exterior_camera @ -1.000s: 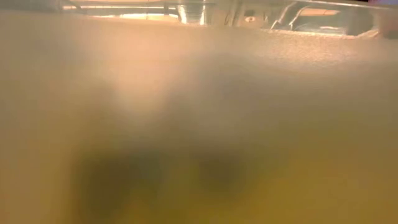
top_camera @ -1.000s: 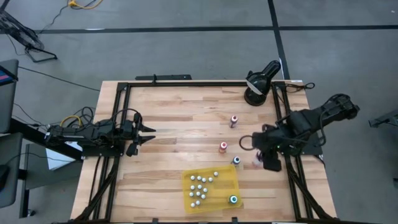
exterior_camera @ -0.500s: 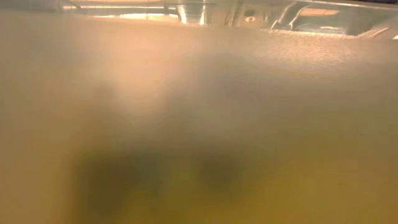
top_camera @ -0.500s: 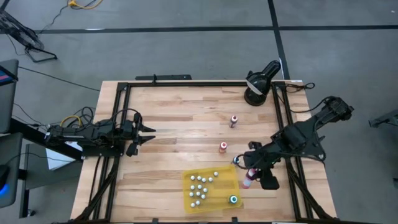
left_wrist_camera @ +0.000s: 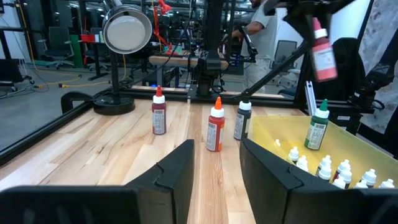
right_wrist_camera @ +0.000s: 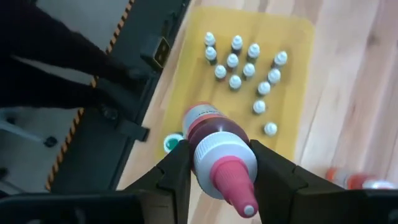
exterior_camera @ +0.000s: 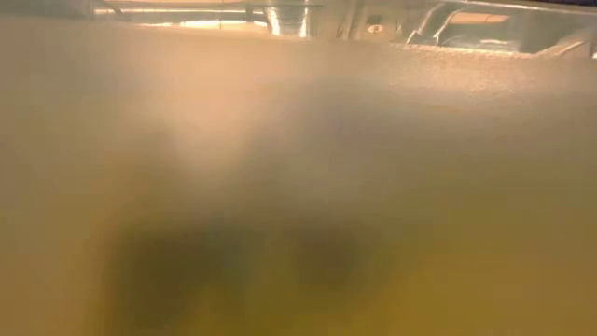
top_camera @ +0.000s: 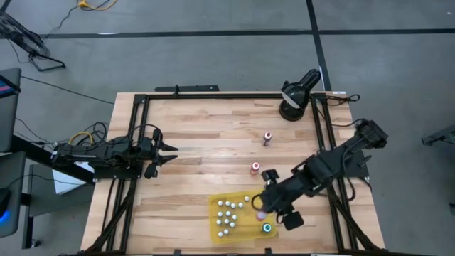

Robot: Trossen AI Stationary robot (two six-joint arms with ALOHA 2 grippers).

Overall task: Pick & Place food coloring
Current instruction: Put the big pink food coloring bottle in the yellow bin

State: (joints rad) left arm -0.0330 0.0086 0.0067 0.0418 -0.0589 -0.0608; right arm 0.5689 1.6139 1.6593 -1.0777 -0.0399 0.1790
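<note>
Since a second ago the right end effector [top_camera: 261, 208] has swung from the surface's right edge inward and now hangs over the yellow tray [top_camera: 215, 205], its fingers clenched around a pink-capped bottle [right_wrist_camera: 219, 154] of food coloring that is lifted clear of the tray floor. The tray lies flat near the front edge of the wooden surface [top_camera: 199, 128]. Inside it stands a cluster of tiny white-capped bottles [top_camera: 227, 212] toward its left half, and a green-capped bottle [top_camera: 267, 228] stands upright at its right front corner. The held bottle is a small squeeze bottle with a white collar, a tapered pink nozzle and dark red contents. Outside the tray stand three more bottles: an orange-capped one [left_wrist_camera: 216, 125], a dark red one [left_wrist_camera: 159, 112] farther back, and a dark one [left_wrist_camera: 242, 119] just beside the tray wall. The left end effector [top_camera: 162, 151] waits over the surface's left side, fingers spread, grasping nothing.
</note>
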